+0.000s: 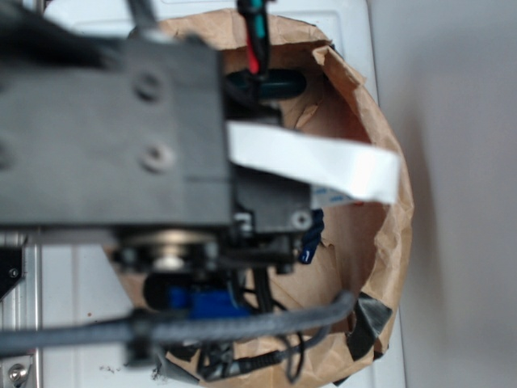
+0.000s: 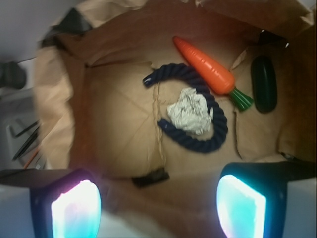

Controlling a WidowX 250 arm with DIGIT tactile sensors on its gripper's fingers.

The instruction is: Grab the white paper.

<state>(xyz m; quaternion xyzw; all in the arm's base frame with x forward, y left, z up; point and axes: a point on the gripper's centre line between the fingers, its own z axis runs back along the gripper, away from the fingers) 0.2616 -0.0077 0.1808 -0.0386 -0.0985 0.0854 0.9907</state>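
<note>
Two glowing fingertip pads (image 2: 77,210) of the gripper (image 2: 158,208) stand wide apart at the near edge of the wrist view, holding nothing. Below, the white paper (image 2: 190,111) lies on the floor of the brown paper bag (image 2: 114,119), inside the curve of a dark blue rope (image 2: 218,124). An orange toy carrot (image 2: 205,67) lies just beyond it, a dark green object (image 2: 264,83) farther right.

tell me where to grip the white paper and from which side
Grip the white paper across its crumpled middle, coming straight down from above. It sits inside the curve of the rope, which hems its sides, and the carrot lies close by, so only the top is free. The hand looks open.
</note>
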